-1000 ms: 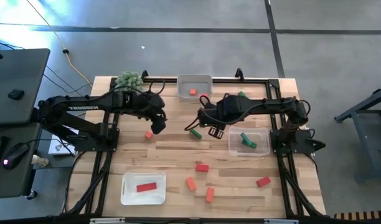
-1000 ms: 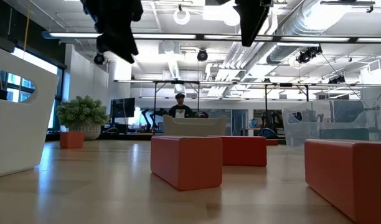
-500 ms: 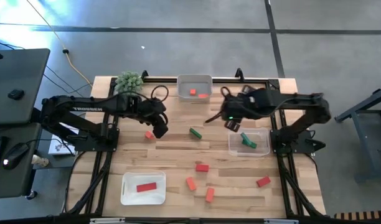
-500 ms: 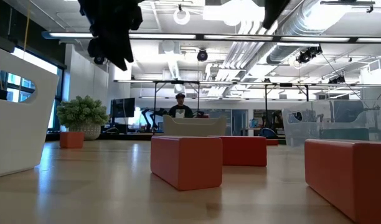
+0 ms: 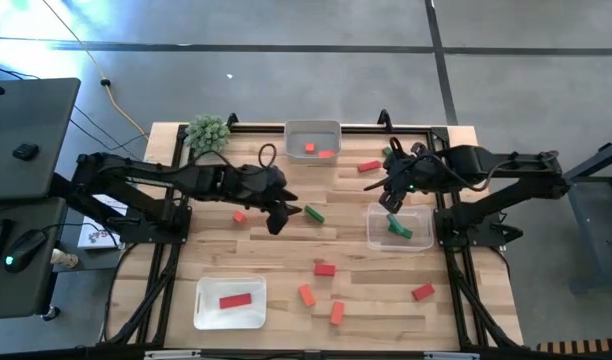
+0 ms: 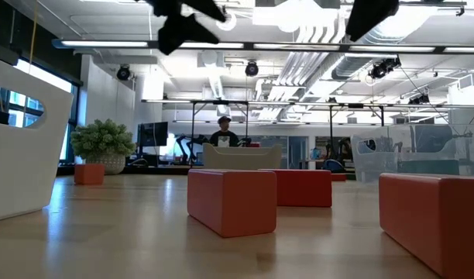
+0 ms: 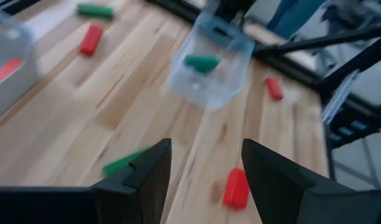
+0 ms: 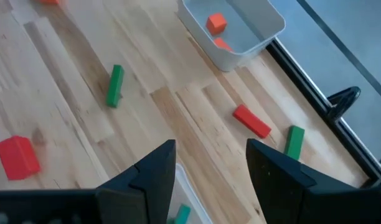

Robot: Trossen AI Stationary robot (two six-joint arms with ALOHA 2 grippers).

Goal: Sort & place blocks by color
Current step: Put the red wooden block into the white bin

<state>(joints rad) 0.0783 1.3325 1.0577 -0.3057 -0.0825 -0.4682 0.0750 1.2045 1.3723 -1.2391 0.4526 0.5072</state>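
My left gripper (image 5: 280, 221) is open and empty above the table's middle, just left of a green block (image 5: 314, 213) that lies flat on the wood. In the left wrist view this block (image 7: 124, 163) shows beside my left gripper (image 7: 206, 180), apart from its fingers. My right gripper (image 5: 391, 197) is open and empty, above the far edge of the clear tray (image 5: 422, 240), which holds green blocks (image 5: 399, 228). A red block (image 5: 368, 166) and a green block (image 5: 388, 152) lie at the far right. In the right wrist view my right gripper (image 8: 211, 180) holds nothing.
A far tray (image 5: 313, 129) holds orange blocks (image 5: 309, 148). A white tray (image 5: 211, 318) at the near left holds a red block (image 5: 235, 299). Loose blocks lie flat: orange (image 5: 240, 216), red (image 5: 325, 269), orange (image 5: 306, 295), orange (image 5: 337, 313), red (image 5: 422, 292). A plant ball (image 5: 207, 130) stands far left.
My left gripper has gone toward the table's right edge, from over the orange block to beside the green block at the middle. My right gripper has drawn back toward the table's right edge, from the middle to above the clear tray. No block has visibly moved.
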